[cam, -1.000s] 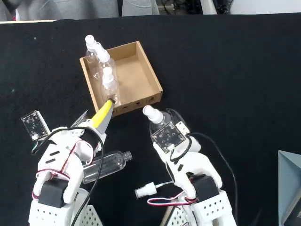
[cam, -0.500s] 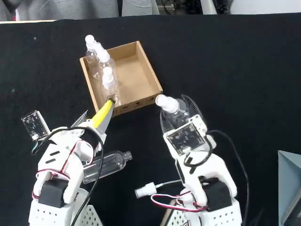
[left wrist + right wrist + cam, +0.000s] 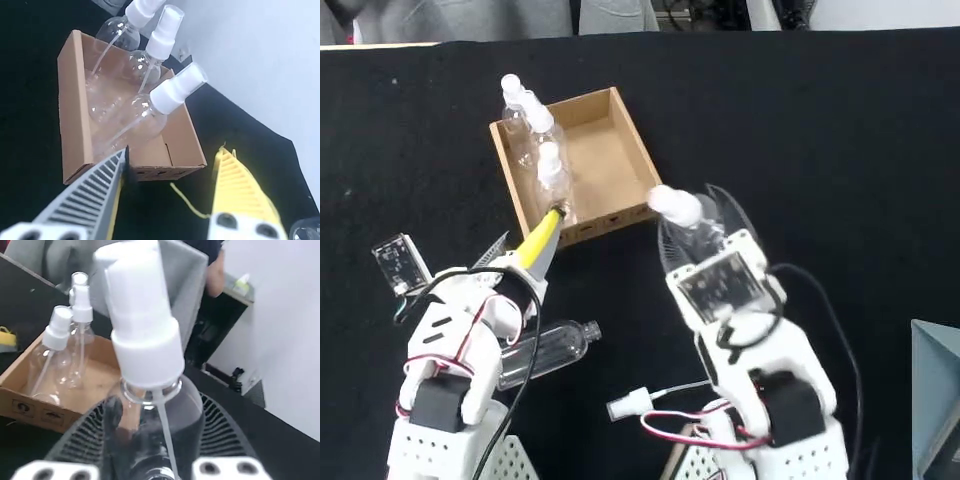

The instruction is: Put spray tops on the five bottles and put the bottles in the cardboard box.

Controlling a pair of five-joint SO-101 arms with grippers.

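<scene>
On a black tabletop, seen from above, an open cardboard box sits toward the far left. Three clear bottles w/ white spray tops are packed in a row along the box's left wall: far bottle, middle bottle, near bottle. Can't tell if they stand straight or lean.

Left gripper is released & empty, w/ one yellow finger and one grey. It sits at the box's near wall, yellow tip close to the near bottle. From the left wrist view, the left gripper has its jaws spread wide, w/ the cardboard box and its three bottles beyond them.

Right gripper is clenched on a fourth bottle, the held bottle, gripped round its body. The white spray top is on it, just beside the box's near right corner and outside the box. From the right wrist view, the held bottle is close up btwn the dark ribbed fingers of the right gripper, white spray top uppermost, cardboard box off to one side.

Capless bottle lies on its side on the tabletop beside the left arm. Loose spray top, w/ thin tube attached, lies btwn the two arm bases, apart from the capless bottle.
</scene>
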